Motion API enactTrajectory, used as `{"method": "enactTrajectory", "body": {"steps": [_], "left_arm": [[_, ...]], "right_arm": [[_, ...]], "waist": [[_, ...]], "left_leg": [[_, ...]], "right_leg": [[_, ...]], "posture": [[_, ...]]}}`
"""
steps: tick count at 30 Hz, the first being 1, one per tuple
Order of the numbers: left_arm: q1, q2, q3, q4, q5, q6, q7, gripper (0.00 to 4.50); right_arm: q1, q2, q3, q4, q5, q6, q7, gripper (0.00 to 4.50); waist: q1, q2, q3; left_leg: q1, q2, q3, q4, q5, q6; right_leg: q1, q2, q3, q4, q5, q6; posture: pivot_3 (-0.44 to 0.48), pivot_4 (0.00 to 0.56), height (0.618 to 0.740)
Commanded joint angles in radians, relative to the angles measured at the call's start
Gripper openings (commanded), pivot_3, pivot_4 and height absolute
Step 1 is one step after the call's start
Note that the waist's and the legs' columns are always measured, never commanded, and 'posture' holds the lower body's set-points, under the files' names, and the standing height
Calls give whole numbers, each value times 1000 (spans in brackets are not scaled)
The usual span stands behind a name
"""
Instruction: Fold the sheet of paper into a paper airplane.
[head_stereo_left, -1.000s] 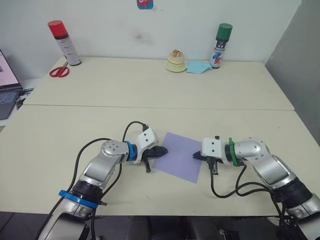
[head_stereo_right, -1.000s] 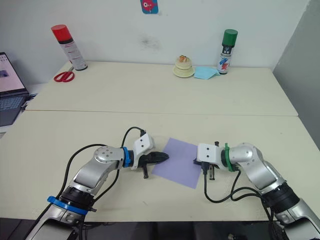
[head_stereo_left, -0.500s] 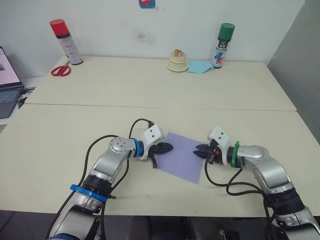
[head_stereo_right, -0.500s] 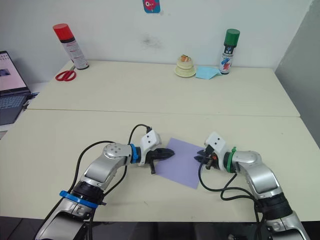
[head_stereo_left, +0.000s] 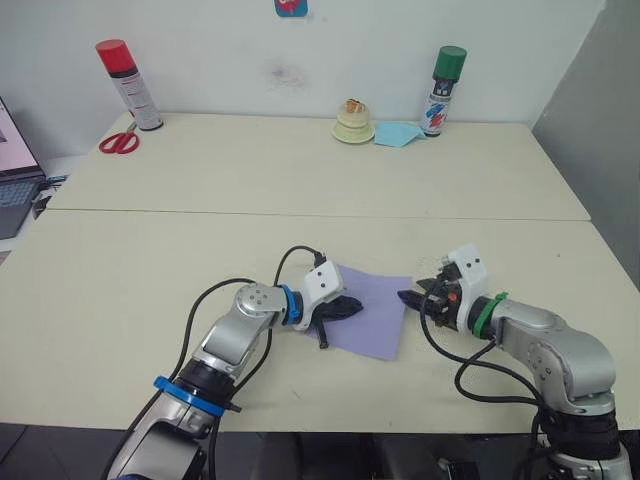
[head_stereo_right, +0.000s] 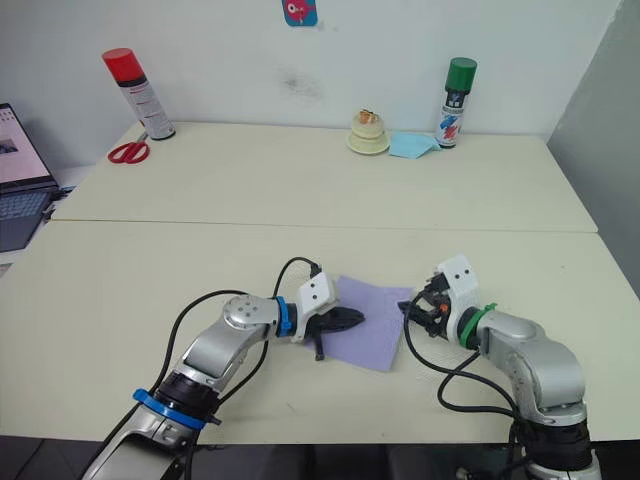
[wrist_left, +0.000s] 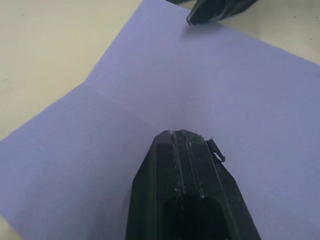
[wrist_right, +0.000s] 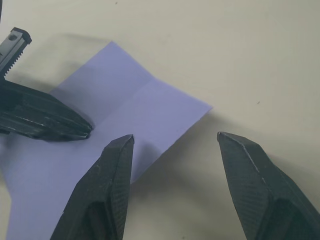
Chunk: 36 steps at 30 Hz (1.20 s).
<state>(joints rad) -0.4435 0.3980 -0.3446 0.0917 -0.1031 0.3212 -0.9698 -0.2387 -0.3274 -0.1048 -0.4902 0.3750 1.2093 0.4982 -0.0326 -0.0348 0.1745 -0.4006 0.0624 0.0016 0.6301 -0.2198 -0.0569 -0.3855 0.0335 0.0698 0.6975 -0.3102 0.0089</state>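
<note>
The sheet of paper (head_stereo_left: 368, 313) lies open on the near tabletop (head_stereo_left: 150, 270), its right side bent up off it, a faint centre crease running across it. At its 9 o'clock edge the left gripper (head_stereo_left: 352, 307) rests on the lavender surface with its jaws pressed together. At the sheet's 3 o'clock corner the right gripper (wrist_right: 175, 142) hovers with jaws spread apart, straddling that corner without holding it.

Far back on the tabletop, at 11 o'clock, stand a red-capped spray can (head_stereo_left: 128, 84) and red scissors (head_stereo_left: 119, 143); at 1 o'clock, a green-capped spray can (head_stereo_left: 441, 92).
</note>
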Motion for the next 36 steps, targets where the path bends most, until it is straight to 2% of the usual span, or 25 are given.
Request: {"method": "enactTrajectory", "body": {"steps": [1,7,10,16,23,28,32,36], "left_arm": [[7,-5,-26,-1,16,6,-3,0],[3,-8,-20,-5,18,14,-3,0],[14,5,-11,-25,15,27,-1,0],[22,26,33,-81,-14,87,10,0],[41,68,110,-101,-51,148,37,0],[64,78,113,-116,-57,156,47,0],[72,70,109,-119,-55,160,63,0],[72,62,102,-112,-51,157,72,0]], "right_arm": [[-45,63,-15,8,29,13,-56,2747],[-53,45,38,57,4,-61,-70,2747],[-46,22,74,69,0,-118,-48,2221],[-52,-27,156,134,-31,-250,-17,29],[-81,-54,216,235,-75,-408,31,29],[-107,-82,267,272,-119,-492,64,29],[-117,-70,283,280,-126,-496,64,29],[-116,-42,237,291,-92,-447,40,29]], "waist": [[0,0,0],[0,0,0],[0,0,0],[-4,0,0],[-12,0,0],[-17,0,0],[-17,0,0],[-17,0,0]], "left_leg": [[0,0,0,0,0,0],[-1,0,0,0,0,0],[-1,0,0,0,0,0],[-1,0,0,0,0,0],[-1,0,1,-1,0,0],[-1,0,1,-1,0,0],[-1,1,1,-1,0,0],[-1,1,1,-1,0,0]], "right_leg": [[0,0,0,0,0,0],[0,0,0,-1,0,0],[-1,0,0,-1,0,0],[-1,0,0,-1,0,0],[-2,0,1,-1,0,1],[-2,0,1,-1,0,1],[-2,0,1,-1,0,1],[-2,0,1,-1,0,1]], "posture": [[0,150,737],[0,150,737],[0,150,737],[0,150,737],[0,150,737],[0,150,737],[0,150,737],[0,150,737]]}}
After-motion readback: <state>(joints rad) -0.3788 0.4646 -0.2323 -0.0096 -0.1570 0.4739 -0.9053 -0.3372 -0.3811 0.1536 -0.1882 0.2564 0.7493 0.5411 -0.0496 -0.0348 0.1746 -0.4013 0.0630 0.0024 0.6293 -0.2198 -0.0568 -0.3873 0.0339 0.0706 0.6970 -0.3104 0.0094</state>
